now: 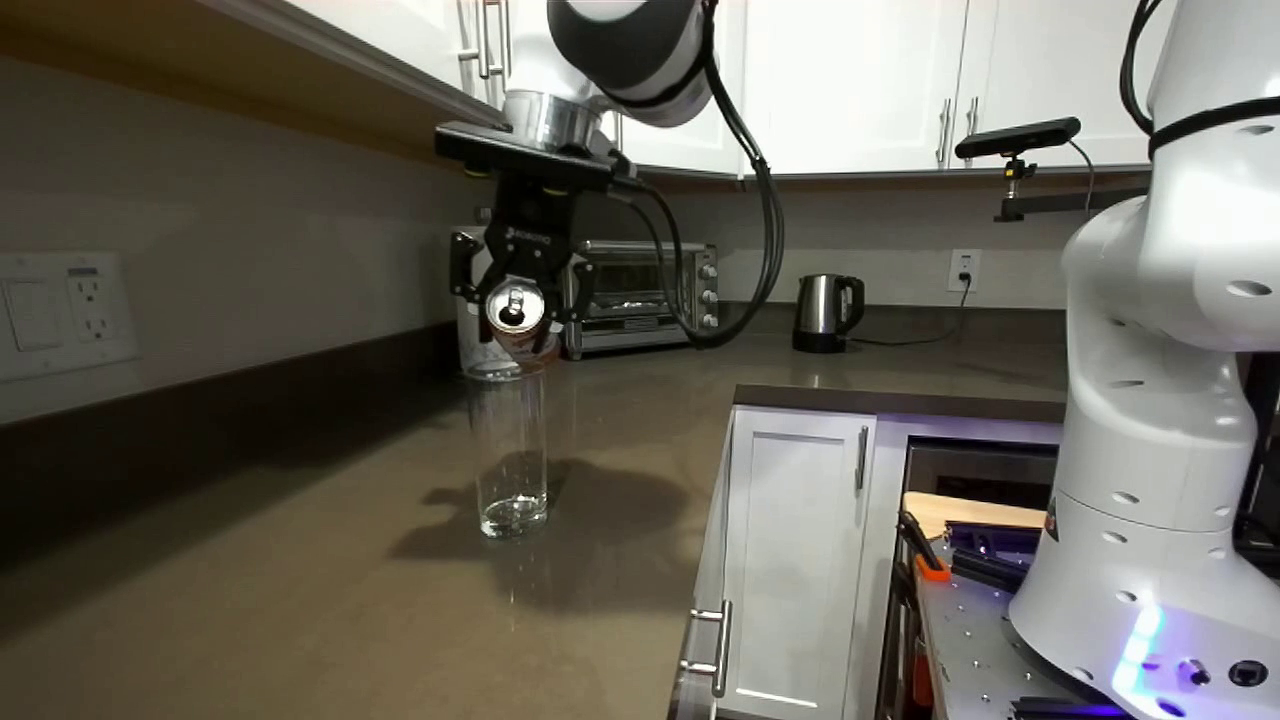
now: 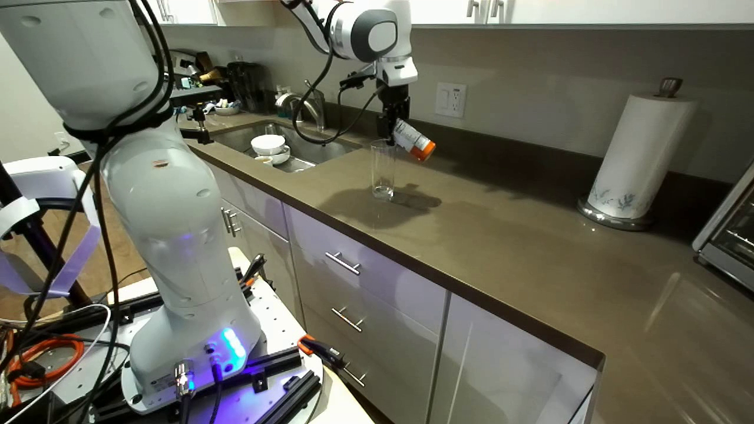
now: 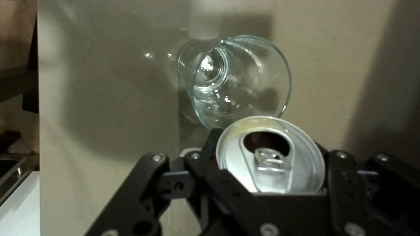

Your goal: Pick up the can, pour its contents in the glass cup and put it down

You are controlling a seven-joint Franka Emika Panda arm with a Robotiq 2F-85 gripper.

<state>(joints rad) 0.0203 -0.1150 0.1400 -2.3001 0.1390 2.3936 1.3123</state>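
Note:
The can (image 1: 516,305) is held in my gripper (image 3: 267,141), whose fingers press on both its sides. It leans well over, with its silver top and opened mouth higher than its orange lower end, seen on the can (image 2: 414,140). A yellowish tint lines the can's rim (image 3: 259,123) nearest the glass. The glass cup (image 1: 512,440) stands upright on the counter, just below and beside the can, as both exterior views show. From above, the can's top overlaps the near rim of the glass cup (image 3: 290,78). Whether liquid lies in its thick base I cannot tell.
A toaster oven (image 1: 640,300) and a metal kettle (image 1: 822,315) stand farther along the counter (image 2: 500,235). There is a paper-towel roll (image 2: 642,159) by the wall and a sink (image 2: 330,154) holding white bowls (image 2: 268,144). Cabinets (image 1: 850,85) hang overhead.

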